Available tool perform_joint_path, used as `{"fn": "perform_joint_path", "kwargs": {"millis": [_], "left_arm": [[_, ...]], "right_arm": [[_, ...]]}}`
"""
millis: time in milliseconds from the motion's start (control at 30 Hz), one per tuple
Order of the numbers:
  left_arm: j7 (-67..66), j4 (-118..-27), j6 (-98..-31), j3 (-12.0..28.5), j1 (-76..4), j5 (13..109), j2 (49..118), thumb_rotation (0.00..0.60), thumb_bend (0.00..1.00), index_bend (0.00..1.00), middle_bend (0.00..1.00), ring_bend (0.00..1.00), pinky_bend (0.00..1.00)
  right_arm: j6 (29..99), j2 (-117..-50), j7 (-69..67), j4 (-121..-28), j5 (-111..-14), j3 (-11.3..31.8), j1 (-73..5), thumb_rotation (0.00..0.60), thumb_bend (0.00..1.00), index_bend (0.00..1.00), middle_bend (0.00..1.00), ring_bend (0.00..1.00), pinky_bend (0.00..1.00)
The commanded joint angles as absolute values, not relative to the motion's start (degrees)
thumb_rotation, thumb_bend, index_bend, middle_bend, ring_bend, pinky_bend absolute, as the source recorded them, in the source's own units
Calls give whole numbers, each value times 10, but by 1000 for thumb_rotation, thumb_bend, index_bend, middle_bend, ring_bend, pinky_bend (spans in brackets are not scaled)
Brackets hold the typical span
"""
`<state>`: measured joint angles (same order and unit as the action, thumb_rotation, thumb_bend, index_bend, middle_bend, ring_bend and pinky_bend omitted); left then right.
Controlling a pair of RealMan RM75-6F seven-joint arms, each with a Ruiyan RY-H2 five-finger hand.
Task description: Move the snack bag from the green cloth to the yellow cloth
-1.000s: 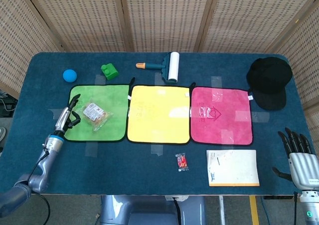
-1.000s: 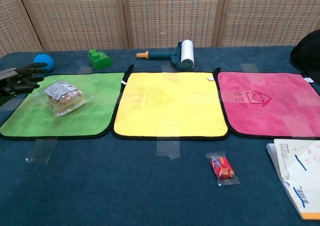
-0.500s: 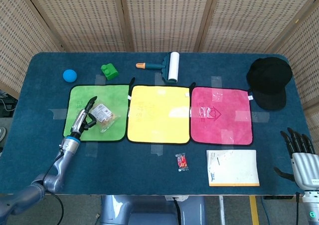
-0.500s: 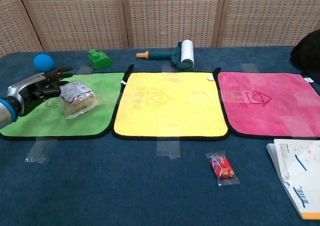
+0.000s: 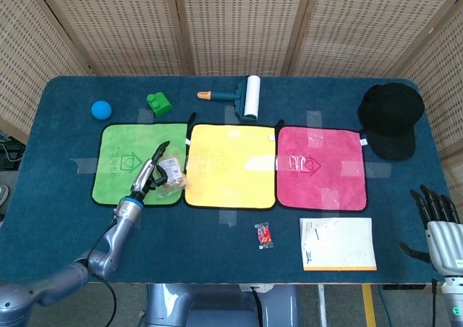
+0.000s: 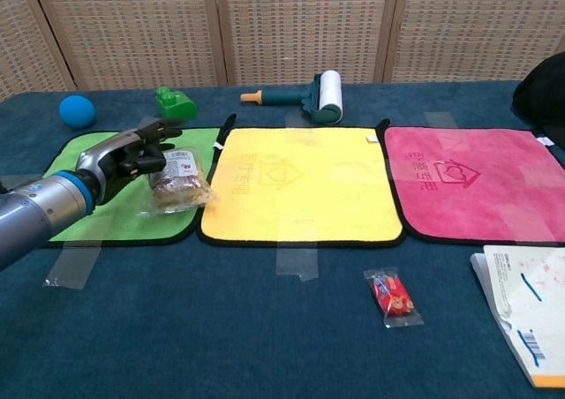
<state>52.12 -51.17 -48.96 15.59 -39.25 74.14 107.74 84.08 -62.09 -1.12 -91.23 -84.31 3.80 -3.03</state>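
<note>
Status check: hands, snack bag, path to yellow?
Left hand against snack bag, grip unclear. Bag at green cloth right edge. Right hand idle, open. Yellow cloth bare.

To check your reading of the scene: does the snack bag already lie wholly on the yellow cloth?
No, the snack bag lies mostly on the green cloth, at its edge beside the yellow cloth.

The left hand [image 6: 132, 156] covers part of the bag [image 6: 179, 183]. The chest view's edge crops the cap [image 6: 546, 90] and booklet [image 6: 528, 315].

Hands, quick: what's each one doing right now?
Left hand: against the snack bag at the green cloth's right edge; an actual grip cannot be told.
Right hand: open, holding nothing.
</note>
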Motion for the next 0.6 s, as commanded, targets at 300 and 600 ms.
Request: {"fn": "perform_joint_path", "kwargs": {"millis": [300, 600], "left_arm": [[474, -482, -493, 185, -431, 723, 1139, 600, 1000, 0, 0, 0, 0], [445, -441, -492, 202, -468, 718, 1184, 600, 1000, 0, 0, 0, 0]], "right_arm": [[837, -616, -27, -907, -836, 41, -31, 600, 0, 0, 0, 0, 0], [833, -611, -47, -902, -828, 45, -31, 600, 0, 0, 0, 0, 0]]}}
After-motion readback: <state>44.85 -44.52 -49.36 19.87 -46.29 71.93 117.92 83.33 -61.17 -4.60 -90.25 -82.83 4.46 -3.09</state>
